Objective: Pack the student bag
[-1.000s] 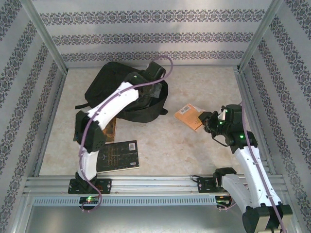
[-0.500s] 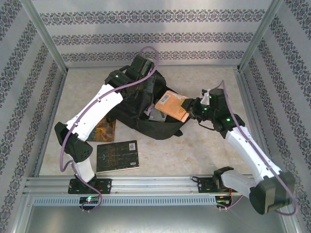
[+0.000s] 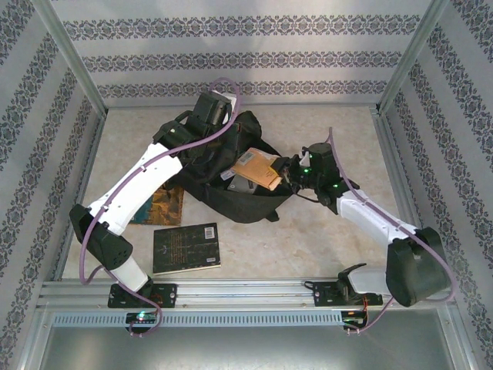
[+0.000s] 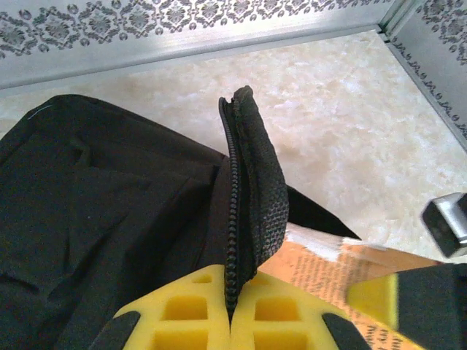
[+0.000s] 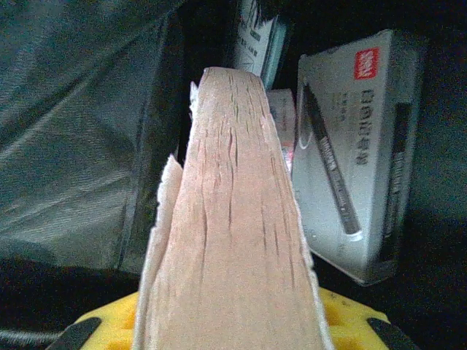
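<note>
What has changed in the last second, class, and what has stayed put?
The right gripper, shut on the orange book, swung left and carried it across the table to the mouth of the student bag. The left gripper, shut on the bag's zip edge, moved up, and the bag slid rightward. The black book and the colourful book stayed put.

Left arm, white links, black joints: elbow low at near left, forearm reaching up and away. Left gripper pinched tight on the zip edge of the black soft fabric backpack. Right arm stretched leftward, low. Right gripper clamped on an orange paperback book, page edge between yellow pads.
</note>
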Controlling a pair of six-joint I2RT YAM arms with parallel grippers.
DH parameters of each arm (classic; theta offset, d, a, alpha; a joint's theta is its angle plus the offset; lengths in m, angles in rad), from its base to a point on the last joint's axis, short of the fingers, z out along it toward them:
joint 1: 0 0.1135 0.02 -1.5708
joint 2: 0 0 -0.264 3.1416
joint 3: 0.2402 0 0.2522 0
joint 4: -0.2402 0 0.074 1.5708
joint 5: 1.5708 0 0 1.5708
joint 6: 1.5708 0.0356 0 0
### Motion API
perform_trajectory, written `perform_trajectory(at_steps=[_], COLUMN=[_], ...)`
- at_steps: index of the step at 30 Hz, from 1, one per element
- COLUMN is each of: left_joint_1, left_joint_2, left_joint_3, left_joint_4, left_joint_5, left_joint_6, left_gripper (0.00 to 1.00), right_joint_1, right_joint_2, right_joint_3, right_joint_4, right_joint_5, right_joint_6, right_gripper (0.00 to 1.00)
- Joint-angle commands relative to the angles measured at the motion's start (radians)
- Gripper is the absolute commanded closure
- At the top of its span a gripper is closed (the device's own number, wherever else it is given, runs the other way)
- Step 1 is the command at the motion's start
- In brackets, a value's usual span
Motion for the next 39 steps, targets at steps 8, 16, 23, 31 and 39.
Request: perform_trajectory(at_steps=[8, 16, 23, 31, 39], left_joint_1=[0.01, 0.01, 0.01, 0.01, 0.01], left_joint_2=[-0.082, -0.088, -0.089, -0.081, -0.041], left_joint_3=[-0.041, -0.055, -0.062, -0.073, -0.08], left_joint_4=[0.26, 0.298, 0.339, 0.375, 0.402], left_joint_5=[0.101, 0.221, 0.259, 0.341, 0.372], left_joint_6=[0.079, 0.1, 0.091, 0.076, 0.019], left_gripper=[1.0, 1.0, 1.0, 1.0, 1.0], right_joint_1=[0.08, 0.113, 0.157, 0.166, 0.078], right_joint_2=[0.173, 0.388, 0.541, 0.629, 0.607], right_joint_3=[0.108, 0.283, 0.366, 0.407, 0.37], right_joint_4=[0.25, 0.308, 0.39, 0.559, 0.612], right_joint_5=[0.082, 0.181, 0.288, 0.38, 0.381], right_joint_6=[0.109, 0.151, 0.173, 0.117, 0.067], right_gripper=[1.0, 1.0, 0.86, 0.74, 0.68])
